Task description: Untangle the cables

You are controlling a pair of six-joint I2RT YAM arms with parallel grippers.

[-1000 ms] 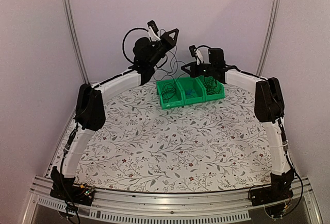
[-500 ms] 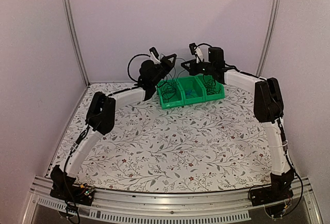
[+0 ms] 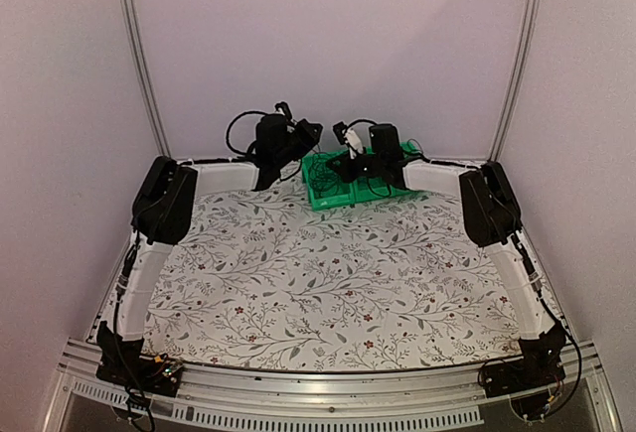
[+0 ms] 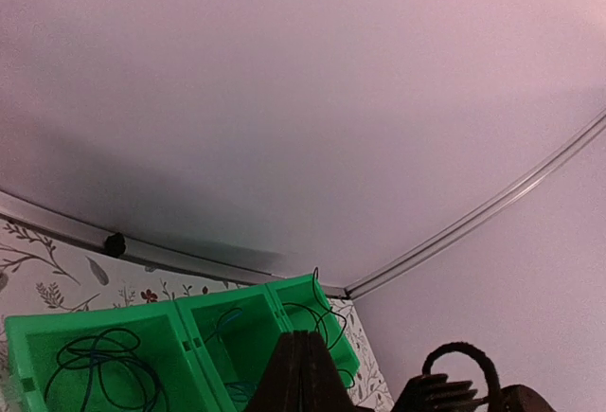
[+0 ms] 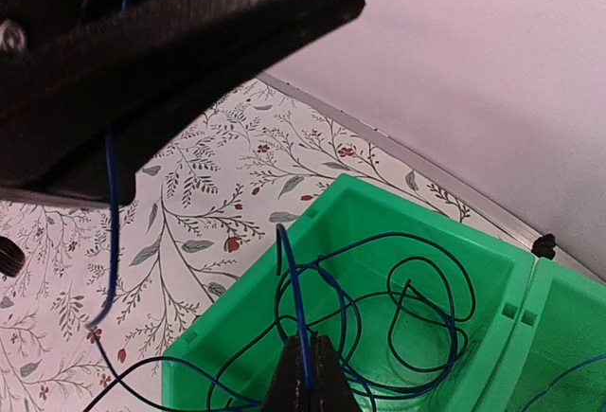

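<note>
The left gripper (image 4: pixel 301 379) hangs low beside the back wall with its jaws pressed together. I cannot tell whether a strand is pinched between them. In the right wrist view a blue line drops from under its black body, so I judge that it may be holding one end.

Below and between the arms sits the green bin (image 4: pixel 180 313), at the far side of the table (image 5: pixel 189 204). The cables (image 5: pixel 379 317) lie in loose loops in its compartments, black and blue crossing each other.

The right gripper (image 5: pixel 303 379) is clamped on the blue cable (image 5: pixel 295 298), just above an end compartment, and the strand rises in a short arch from its tips.

The step looks to be lowering the blue cable into the end compartment and letting it go. To do it well:
- The right arm should stay low over the end compartment and let the cable go there.
- The left arm should ease outward only enough to keep the line lightly taut.
- Both should watch the bin's rim, where a loop could catch and drag the bin.
</note>
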